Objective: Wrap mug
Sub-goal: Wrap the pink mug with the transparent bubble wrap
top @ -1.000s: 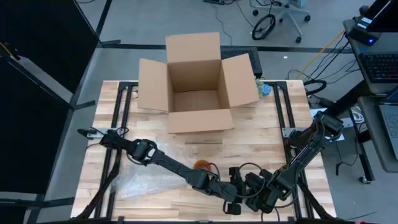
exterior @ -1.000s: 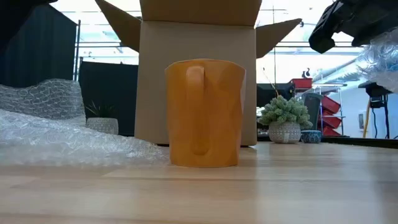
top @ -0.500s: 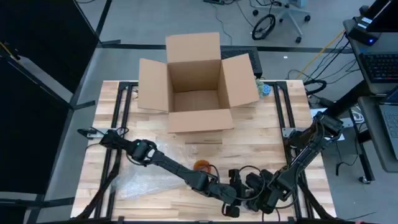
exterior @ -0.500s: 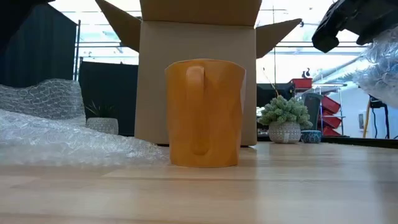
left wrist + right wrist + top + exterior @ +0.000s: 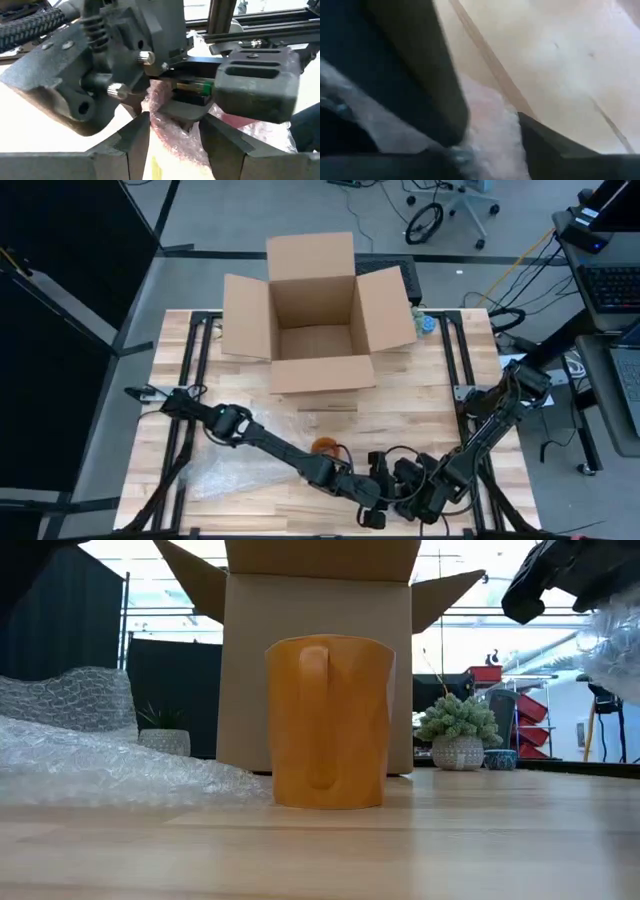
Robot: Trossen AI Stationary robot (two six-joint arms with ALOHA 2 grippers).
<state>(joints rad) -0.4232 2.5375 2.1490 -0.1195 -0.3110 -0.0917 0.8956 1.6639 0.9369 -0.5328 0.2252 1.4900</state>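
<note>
- The orange mug [image 5: 330,722] stands upright on the wooden table [image 5: 400,415], in front of the open cardboard box [image 5: 312,315]; in the high view only a sliver of it [image 5: 326,445] shows, the left arm crossing over it.
- A sheet of bubble wrap [image 5: 235,475] lies flat on the table just beside the mug, on the left arm's side; in the low view its nearest edge [image 5: 110,765] seems to reach the mug's base, but contact cannot be confirmed.
- A second clump of bubble wrap [image 5: 172,132] sits between the two grippers at the table's near edge.
- The left gripper [image 5: 172,145] has its fingers spread, with the clump lying in the gap between them.
- The right gripper [image 5: 187,102] pinches that same clump; its own wrist view is mostly blocked by dark fingers and pale wrap.
- In the high view both grippers merge into one dark tangle, partly cut off by the picture's lower edge.
- A small potted plant [image 5: 458,730] stands behind the box.
</note>
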